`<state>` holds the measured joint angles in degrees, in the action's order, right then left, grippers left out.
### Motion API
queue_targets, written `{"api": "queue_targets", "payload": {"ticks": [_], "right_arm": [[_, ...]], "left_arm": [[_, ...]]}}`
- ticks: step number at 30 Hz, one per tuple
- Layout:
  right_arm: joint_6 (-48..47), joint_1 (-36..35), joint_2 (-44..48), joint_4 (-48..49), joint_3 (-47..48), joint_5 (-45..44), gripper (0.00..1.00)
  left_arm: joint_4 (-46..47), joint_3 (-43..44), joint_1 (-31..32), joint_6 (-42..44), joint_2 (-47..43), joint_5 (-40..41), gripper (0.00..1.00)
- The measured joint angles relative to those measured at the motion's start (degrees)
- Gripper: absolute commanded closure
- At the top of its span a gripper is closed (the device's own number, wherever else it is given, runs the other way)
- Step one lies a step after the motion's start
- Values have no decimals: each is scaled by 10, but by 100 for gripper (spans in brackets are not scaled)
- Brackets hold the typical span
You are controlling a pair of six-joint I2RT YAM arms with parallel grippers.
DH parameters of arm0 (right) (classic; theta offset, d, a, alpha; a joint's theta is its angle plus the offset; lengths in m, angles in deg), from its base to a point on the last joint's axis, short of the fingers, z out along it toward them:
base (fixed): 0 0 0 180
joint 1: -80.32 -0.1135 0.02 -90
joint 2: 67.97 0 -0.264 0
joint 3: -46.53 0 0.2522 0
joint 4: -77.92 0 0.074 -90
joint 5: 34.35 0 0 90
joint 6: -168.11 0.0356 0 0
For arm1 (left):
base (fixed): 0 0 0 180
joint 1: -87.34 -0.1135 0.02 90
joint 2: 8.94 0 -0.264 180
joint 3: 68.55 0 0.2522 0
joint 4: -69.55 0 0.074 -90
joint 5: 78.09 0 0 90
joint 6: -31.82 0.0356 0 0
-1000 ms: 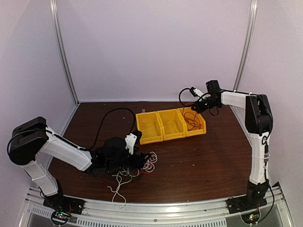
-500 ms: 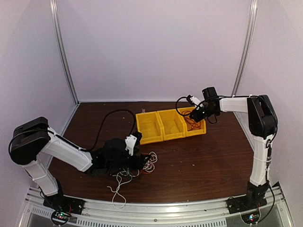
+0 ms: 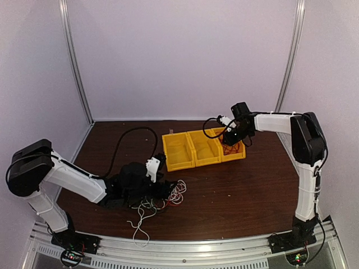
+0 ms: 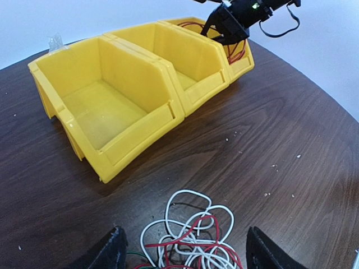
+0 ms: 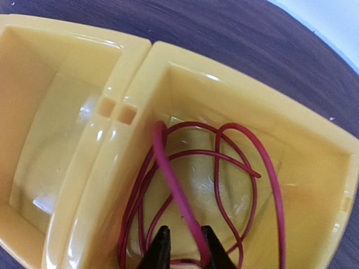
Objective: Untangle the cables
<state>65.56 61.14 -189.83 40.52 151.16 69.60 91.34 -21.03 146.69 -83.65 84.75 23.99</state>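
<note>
The tangle of white, red and green cables (image 3: 168, 196) lies on the table in front of the yellow bins. My left gripper (image 3: 159, 189) stands open and low over it. In the left wrist view the tangle (image 4: 196, 232) sits between the spread fingers (image 4: 112, 252) of that gripper (image 4: 185, 249), touching neither. One red cable (image 5: 168, 162) lies looped inside the right-hand bin (image 5: 235, 84). My right gripper (image 5: 185, 238) hangs just over this bin (image 3: 238, 152). Its jaws are slightly apart, wider than the cable, which runs up between them against the right finger.
Three yellow bins stand in a row at mid-table: the left (image 3: 178, 150) and middle (image 3: 203, 147) ones hold nothing. A thick black arm cable (image 3: 126, 140) arcs over the table at the left. The right arm (image 4: 227, 28) shows above the far bin in the left wrist view.
My right arm has moved toward the front of the table and down over the right-hand bin with the red cable, and its jaws have parted a little. The left arm and the tangle have stayed put.
</note>
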Motion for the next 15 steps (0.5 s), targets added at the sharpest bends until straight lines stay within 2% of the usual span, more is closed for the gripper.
{"api": "queue_targets", "payload": {"ticks": [3,8,11,15], "right_arm": [[1,-1,46,-19,-2,-15,70],[3,-1,136,-33,0,-33,66],[2,-1,156,-45,11,-37,64],[-19,-2,166,-58,0,-6,68]], "left_arm": [[-1,-6,0,0,-9,7,25],[-1,-12,0,0,-14,12,25],[-1,-12,0,0,-14,12,25],[-12,-13,0,-2,-22,19,24]]}}
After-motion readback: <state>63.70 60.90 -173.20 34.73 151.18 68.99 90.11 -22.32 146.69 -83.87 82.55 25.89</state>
